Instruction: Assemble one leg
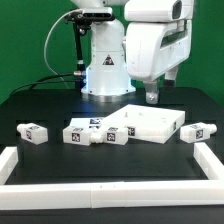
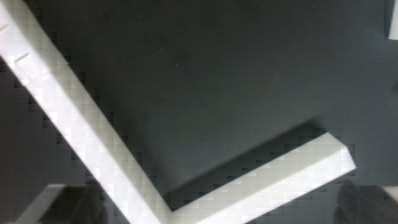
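Several small white legs with black-and-white tags lie on the black table in the exterior view. One leg [image 1: 32, 131] lies at the left, two [image 1: 80, 132] [image 1: 111, 137] lie close together near the middle, and one [image 1: 197, 131] lies at the right. The large flat white panel [image 1: 150, 122] lies behind them. My gripper [image 1: 152, 97] hangs well above the panel's far edge, empty, touching nothing. In the wrist view no leg shows, only two white bars [image 2: 80, 120] meeting in a corner over dark table. The fingers [image 2: 50, 205] show faintly, far apart.
A low white wall [image 1: 110, 194] runs along the table's front and up both sides [image 1: 10, 160]. The robot's white base [image 1: 105, 70] stands at the back with black cables beside it.
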